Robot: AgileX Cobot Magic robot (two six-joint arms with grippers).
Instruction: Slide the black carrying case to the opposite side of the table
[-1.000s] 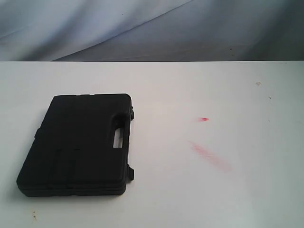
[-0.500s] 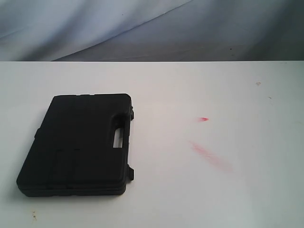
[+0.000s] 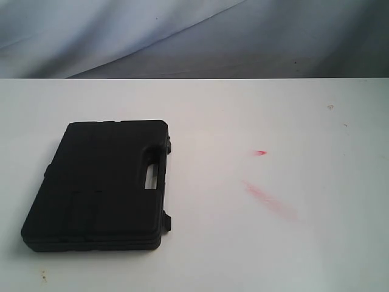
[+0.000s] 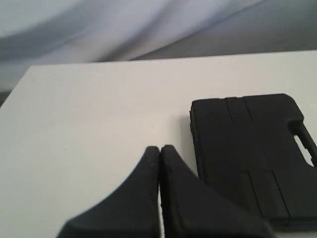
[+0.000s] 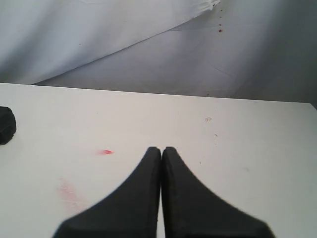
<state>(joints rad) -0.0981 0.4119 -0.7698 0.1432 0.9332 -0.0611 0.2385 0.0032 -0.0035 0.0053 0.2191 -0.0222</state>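
A flat black carrying case (image 3: 100,182) with a cut-out handle lies on the left part of the white table (image 3: 255,115); neither gripper shows in the exterior view. In the left wrist view the case (image 4: 247,148) lies just beside my left gripper (image 4: 159,148), which is shut and empty, with a strip of bare table between them. My right gripper (image 5: 161,149) is shut too, with nothing in it, over the bare table (image 5: 257,148). Only a rounded corner of the case (image 5: 6,125) shows at the edge of that view.
Red smudges (image 3: 267,198) and a small red mark (image 3: 261,152) lie on the tabletop right of the case. A crumpled grey-blue cloth backdrop (image 3: 182,36) rises behind the table's far edge. A few tiny specks (image 3: 42,277) dot the near left.
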